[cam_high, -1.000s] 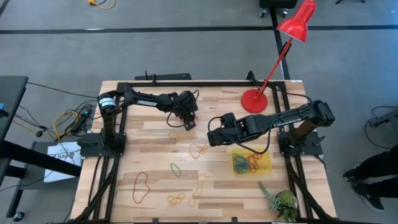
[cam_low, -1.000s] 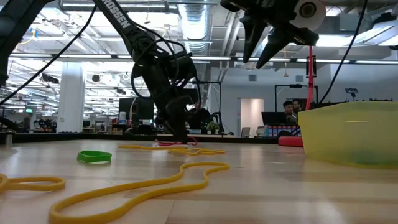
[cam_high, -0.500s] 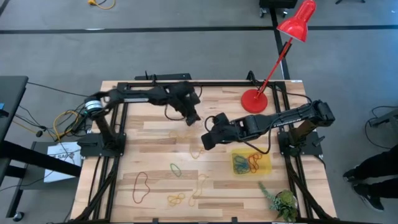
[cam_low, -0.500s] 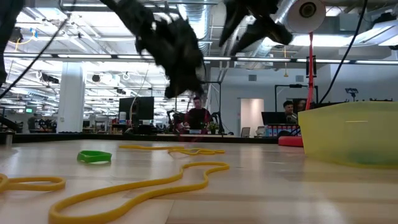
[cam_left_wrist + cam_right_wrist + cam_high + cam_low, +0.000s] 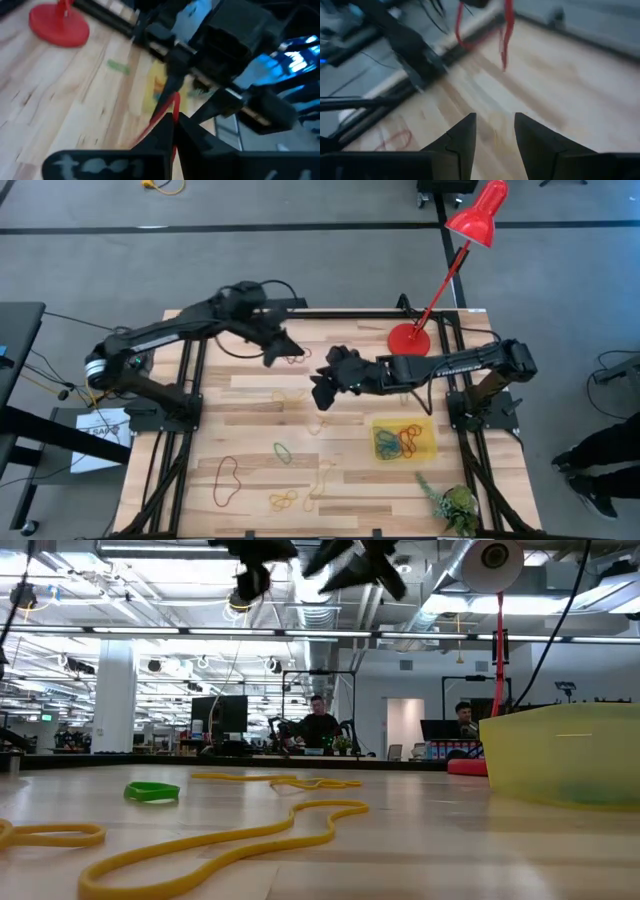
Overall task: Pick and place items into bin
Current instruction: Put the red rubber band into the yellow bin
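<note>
I see the red lamp [image 5: 478,215] leaning over the table's far right corner, its round base [image 5: 409,341] standing just behind the right arm. A green plant sprig [image 5: 447,500] lies at the near right edge, close to the bin [image 5: 428,442]. A red band hangs between the two grippers.

My left gripper [image 5: 281,348] is raised over the far middle of the table, pinched shut on a red band [image 5: 167,115] that dangles from its tips; the left wrist view shows the jaws together with the red strand caught between them. My right gripper [image 5: 322,390] hangs near the table's centre, fingers [image 5: 460,137] parted and empty, and the same red band [image 5: 506,30] hangs ahead of it in the right wrist view.

On the table I count one red loop [image 5: 226,480] at the near left, two green bands [image 5: 283,451], a yellow cluster [image 5: 284,500] at the near edge, a pale yellow loop [image 5: 322,475] beside it, another [image 5: 319,421] at mid-table and a faint one [image 5: 289,395] beyond it. That is seven on the wood, though the tangled ones may be more than one each.

The yellow bin sits to the right of centre, in front of the right arm, holding a heap of blue, yellow, orange and red bands [image 5: 398,442]; I cannot count them singly.

From table height, a green band [image 5: 152,791] and long yellow loops [image 5: 230,840] lie in front, with the bin wall [image 5: 560,755] at right.
</note>
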